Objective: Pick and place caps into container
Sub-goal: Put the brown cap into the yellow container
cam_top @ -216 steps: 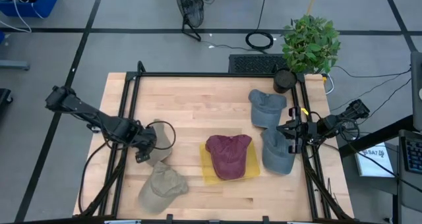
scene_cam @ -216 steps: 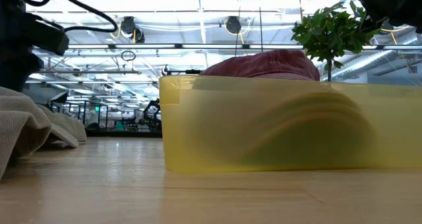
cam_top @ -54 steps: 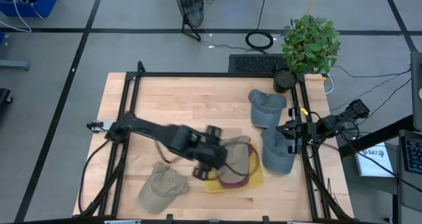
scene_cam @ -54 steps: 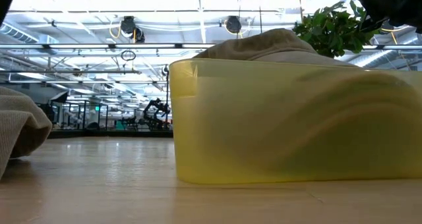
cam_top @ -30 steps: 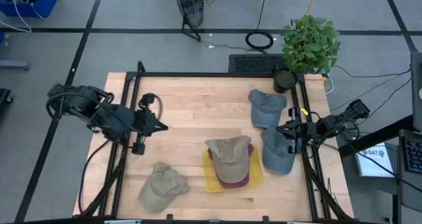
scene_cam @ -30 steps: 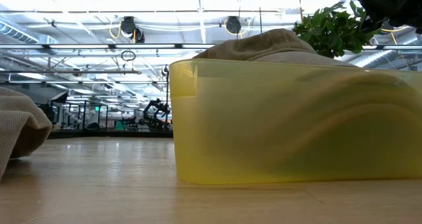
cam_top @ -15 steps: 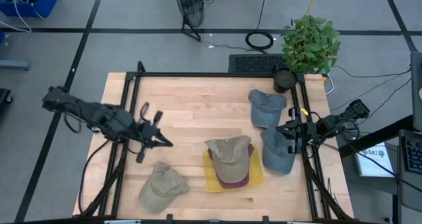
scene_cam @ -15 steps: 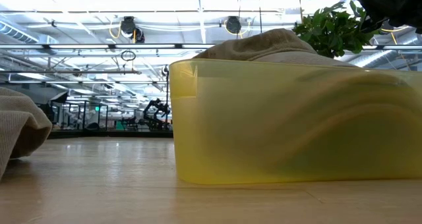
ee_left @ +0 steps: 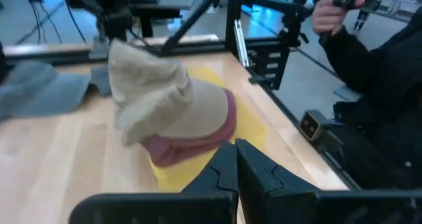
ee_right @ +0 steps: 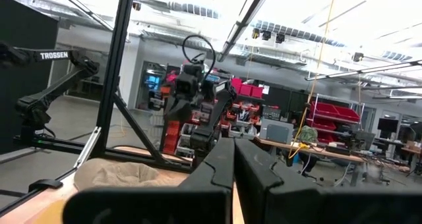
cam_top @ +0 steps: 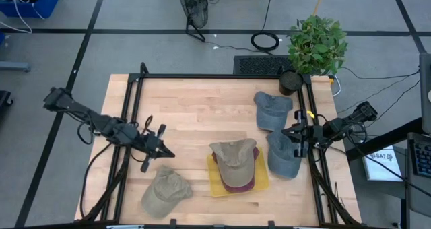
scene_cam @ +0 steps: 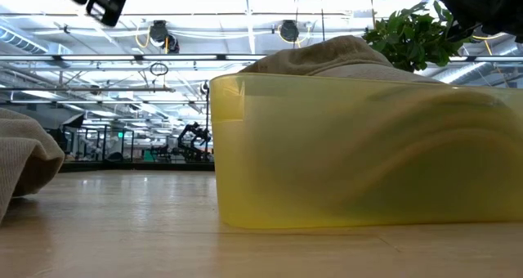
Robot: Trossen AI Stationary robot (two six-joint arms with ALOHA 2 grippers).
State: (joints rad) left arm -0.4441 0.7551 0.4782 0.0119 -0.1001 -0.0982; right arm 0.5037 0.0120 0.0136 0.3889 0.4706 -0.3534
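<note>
A tan cap [cam_top: 233, 154] lies on top of a maroon cap [cam_top: 234, 182] in the yellow container [cam_top: 260, 180]; the left wrist view shows the tan cap [ee_left: 155, 95] with the maroon cap [ee_left: 191, 143] under it. A second tan cap [cam_top: 164, 192] rests on the table near the front left. Two grey-blue caps [cam_top: 273, 110] [cam_top: 283, 156] lie at the right. My left gripper [cam_top: 168, 153] hovers shut, left of the container and above the table. My right gripper [cam_top: 287, 131] waits shut at the right edge, between the grey-blue caps.
A black frame [cam_top: 202, 77] borders the table. A potted plant [cam_top: 315, 46] stands at the far right corner. In the left wrist view a person [ee_left: 376, 72] sits beyond the table's near edge. Bare wood lies at the far left and middle of the table.
My left gripper has swung from the table's left side toward the near edge and a little toward the container, closing, and part of that arm has come into the low view's top left. A tan cap has moved from the table's left side onto the maroon cap in the container.
</note>
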